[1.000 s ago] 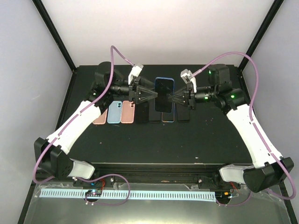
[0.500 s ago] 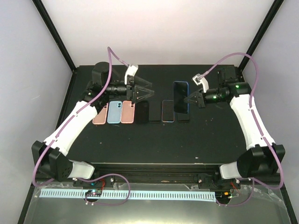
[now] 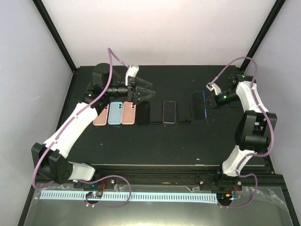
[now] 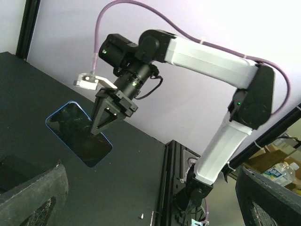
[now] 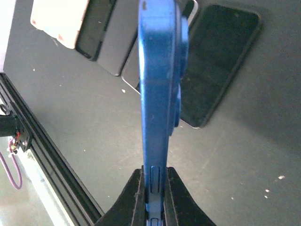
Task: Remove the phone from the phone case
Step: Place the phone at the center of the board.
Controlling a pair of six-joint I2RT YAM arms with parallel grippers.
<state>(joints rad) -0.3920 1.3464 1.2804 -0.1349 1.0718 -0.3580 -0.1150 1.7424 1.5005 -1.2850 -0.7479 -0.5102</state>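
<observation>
Black tabletop (image 3: 155, 146) with a row of seven flat phone-shaped items across its middle.

From left to right lie a pale pink one (image 3: 100, 117), a light-blue one (image 3: 115, 113) and a salmon one (image 3: 128, 113), edge to edge. Just beside them are a black slab (image 3: 143, 113) and a second dark slab (image 3: 155, 115). Next comes a phone with a pale rim (image 3: 170, 112), dark screen up, and then a dark phone (image 3: 185, 114) just beside it. All lie flat with their long sides pointing away from the near edge. Whether the three coloured ones are empty cases cannot be told. The matte surface carries a few small white specks (image 5: 281, 177), visible in the right wrist view.
</observation>
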